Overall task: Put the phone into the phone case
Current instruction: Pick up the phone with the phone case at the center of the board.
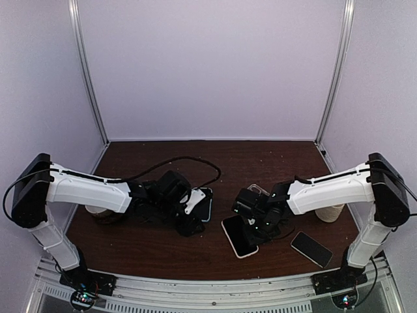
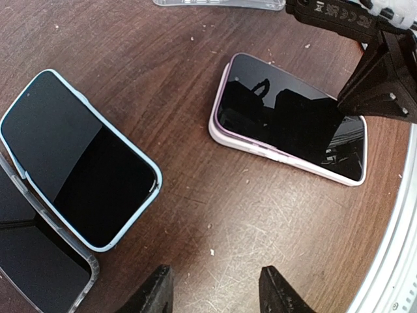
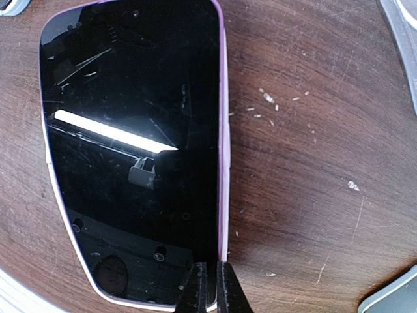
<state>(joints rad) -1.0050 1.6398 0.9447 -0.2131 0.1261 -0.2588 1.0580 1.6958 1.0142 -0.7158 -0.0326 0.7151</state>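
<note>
Right wrist view | phone [image 3: 130, 150] screen-up in pink case [image 2: 287, 160], left of frame, on surface [image 3: 313, 163] | right pincer [image 3: 210, 290] closed to a sliver at its lower edge | left pincer [image 2: 215, 293] open, empty | risk: off-centre pressure could slide the phone or pop a corner out

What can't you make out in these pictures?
- Right claw: whether it pinches the pink-cased phone's edge; gap too dark and narrow, right wrist view.
- Clear case: cut off by the left wrist view's corner; contents unclear.
- Cup: partly hidden behind the right arm, top view.
</note>
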